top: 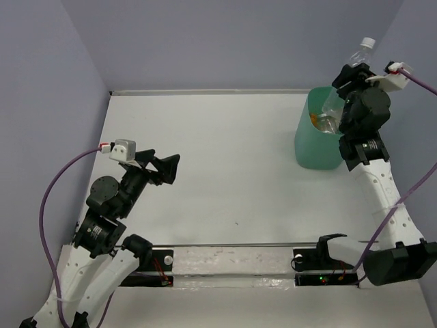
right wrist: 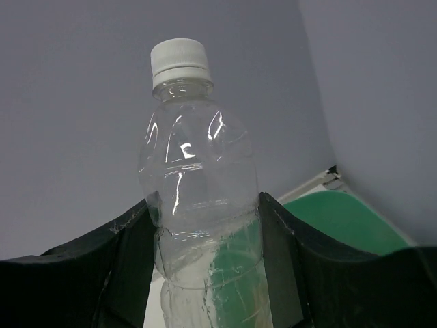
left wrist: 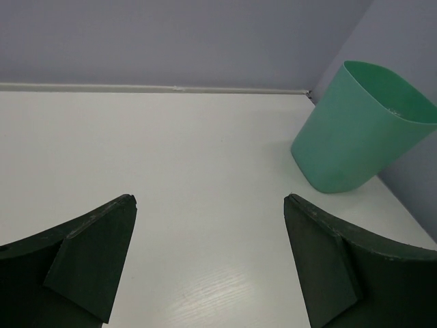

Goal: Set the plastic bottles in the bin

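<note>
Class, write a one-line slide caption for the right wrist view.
Right gripper grips a clear white-capped bottle, green bin beyond.

We see the right claw (right wrist: pixel 205 205) clamped on a clear bottle (right wrist: pixel 198 150), with one dark finger pressed against each side of its body. The bottle stands upright, its white cap (right wrist: pixel 179 60) well above the fingertips. Beyond the claw, behind one finger, the green bin (right wrist: pixel 341 222) shows against a grey-violet wall (right wrist: pixel 68 102).
</note>
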Robot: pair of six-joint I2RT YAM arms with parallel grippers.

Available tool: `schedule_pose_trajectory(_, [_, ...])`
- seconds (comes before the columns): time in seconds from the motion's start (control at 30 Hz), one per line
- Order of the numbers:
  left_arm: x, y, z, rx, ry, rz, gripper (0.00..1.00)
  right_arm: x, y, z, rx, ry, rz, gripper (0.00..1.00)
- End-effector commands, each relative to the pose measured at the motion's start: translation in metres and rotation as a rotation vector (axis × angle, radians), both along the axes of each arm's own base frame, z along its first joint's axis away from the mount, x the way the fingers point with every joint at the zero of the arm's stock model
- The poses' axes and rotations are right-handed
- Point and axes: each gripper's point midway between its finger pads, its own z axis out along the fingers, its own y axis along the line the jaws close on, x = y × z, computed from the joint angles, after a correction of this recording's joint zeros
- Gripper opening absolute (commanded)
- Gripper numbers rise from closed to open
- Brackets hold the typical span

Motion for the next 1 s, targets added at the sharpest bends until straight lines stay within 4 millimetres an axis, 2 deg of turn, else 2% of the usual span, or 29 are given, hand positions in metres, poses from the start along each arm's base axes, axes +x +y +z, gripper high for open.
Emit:
schedule_pose_trajectory(0.0, [-0.005, -0.006, 0.015, -0.012, -0.065, -0.037, 0.99, 0.023, -0.058, -0.014, -0.046, -0.019, -0.188, 0.26])
schedule_pose_trajectory(0.13, [-0.007, -0.004, 0.017, -0.015, -0.074, -0.037, 0.99, 0.041, -0.073, -0.028, -0.062, -0.034, -0.252, 0.26])
schedule_pose_trajectory(0.17, [-0.007, -0.004, 0.017, -0.015, -0.073, -0.037, 0.99, 0.043, -0.074, -0.036, -0.07, -0.027, -0.259, 0.27])
schedule_pose_trajectory(0.27, [-0.008, -0.005, 0.017, -0.016, -0.074, -0.039, 0.99, 0.044, -0.072, -0.039, -0.079, -0.073, -0.248, 0.3])
schedule_pose_trajectory(0.4, [-0.008, -0.004, 0.017, -0.015, -0.074, -0.036, 0.99, 0.044, -0.07, -0.061, -0.07, -0.052, -0.231, 0.42])
schedule_pose_trajectory(0.43, [-0.009, -0.004, 0.018, -0.017, -0.076, -0.036, 0.99, 0.043, -0.067, -0.068, -0.061, -0.044, -0.213, 0.6])
schedule_pose_trajectory(0.57, [-0.009, -0.004, 0.017, -0.014, -0.073, -0.036, 0.99, 0.028, -0.063, -0.065, -0.026, -0.043, -0.187, 0.99])
schedule_pose_trajectory(0.63, [-0.008, -0.005, 0.016, -0.01, -0.073, -0.035, 0.99, 0.021, -0.06, -0.057, -0.011, -0.053, -0.164, 1.0])
schedule_pose_trajectory(0.73, [-0.005, -0.002, 0.014, -0.005, -0.063, -0.011, 0.99, -0.002, -0.059, -0.036, 0.015, -0.05, -0.151, 1.0])
schedule_pose_trajectory(0.77, [-0.003, -0.001, 0.013, -0.004, -0.06, -0.002, 0.99, -0.002, -0.058, -0.04, 0.018, -0.033, -0.148, 1.0])
schedule_pose_trajectory(0.8, [-0.001, 0.001, 0.011, -0.001, -0.053, 0.01, 0.99, -0.014, -0.057, -0.028, 0.021, -0.062, -0.142, 1.0])
schedule_pose_trajectory(0.87, [0.002, 0.002, 0.009, 0.006, -0.04, 0.022, 0.99, -0.024, -0.052, -0.025, 0.031, -0.054, -0.107, 1.0])
schedule_pose_trajectory(0.9, [0.003, 0.002, 0.008, 0.006, -0.037, 0.024, 0.99, -0.038, -0.05, -0.012, 0.041, -0.08, -0.092, 1.0])
schedule_pose_trajectory(0.97, [0.005, 0.002, 0.007, 0.006, -0.037, 0.027, 0.99, -0.048, -0.037, -0.016, 0.062, -0.055, -0.014, 1.0])
